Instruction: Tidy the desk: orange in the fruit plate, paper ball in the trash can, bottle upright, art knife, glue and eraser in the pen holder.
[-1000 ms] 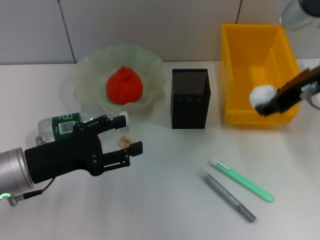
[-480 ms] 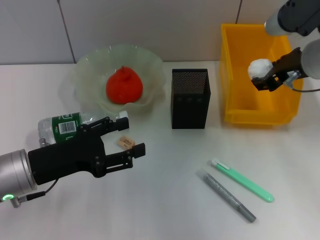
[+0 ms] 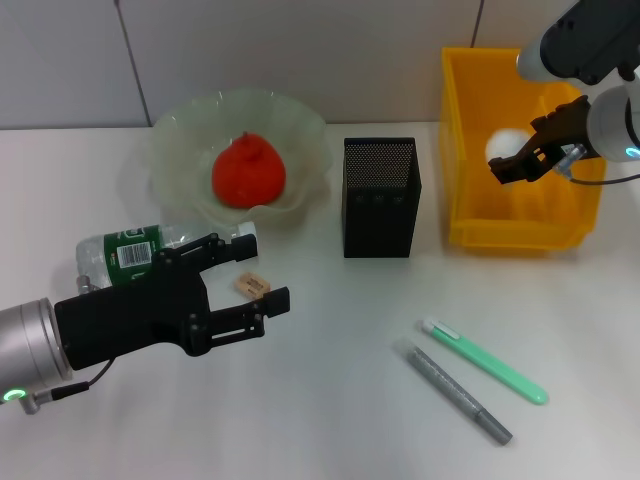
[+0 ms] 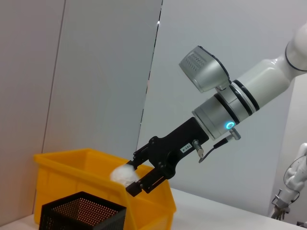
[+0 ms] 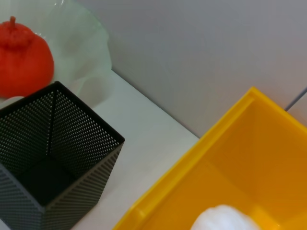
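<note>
silver-white arms, black grippers — blue light ring

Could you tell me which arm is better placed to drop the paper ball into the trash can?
Right: its gripper has just let go of the paper ball over the trash can; the left gripper is beside the bottle.

A white tabletop (image 3: 330, 400) with a smooth matte surface fills the lower part of the head view and runs back to a wall (image 3: 300, 60). The wall is made of plain pale grey panels, split by thin dark vertical seams (image 3: 135, 65). In the left wrist view the same grey panelling (image 4: 96, 72) rises high, two dark seams (image 4: 152, 62) between three panels. Light is even and soft, with faint shadows on the tabletop.
</note>
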Available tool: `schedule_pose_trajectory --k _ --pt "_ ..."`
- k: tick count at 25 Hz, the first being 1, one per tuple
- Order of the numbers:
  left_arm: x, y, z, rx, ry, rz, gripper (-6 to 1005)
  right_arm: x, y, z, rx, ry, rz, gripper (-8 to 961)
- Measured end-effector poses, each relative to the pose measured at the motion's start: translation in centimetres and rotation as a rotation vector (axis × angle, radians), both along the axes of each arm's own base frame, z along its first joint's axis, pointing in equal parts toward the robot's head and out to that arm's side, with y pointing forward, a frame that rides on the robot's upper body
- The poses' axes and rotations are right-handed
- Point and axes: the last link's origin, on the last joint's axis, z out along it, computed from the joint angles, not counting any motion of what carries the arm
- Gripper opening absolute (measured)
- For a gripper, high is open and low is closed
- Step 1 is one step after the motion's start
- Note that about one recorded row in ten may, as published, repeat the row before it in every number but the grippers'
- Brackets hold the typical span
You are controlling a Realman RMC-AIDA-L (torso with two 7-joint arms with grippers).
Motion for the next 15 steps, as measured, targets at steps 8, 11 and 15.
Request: schedule_pose_trajectory --k 8,11,15 --pt "0.0 0.0 0.1 0.004 0.003 -0.01 797 -0.2 -0.8 0.7 -0.022 0.011 -0.027 838" --pt "0.2 -0.2 0.2 0.0 -0.005 -0.024 796 -0.7 -2.0 1.6 -0.043 0.07 -0.016 840" --pt "0.2 -0.2 0.7 0.001 -0.023 -0.026 796 -1.9 -4.7 3.8 -0.099 0.221 0.053 841"
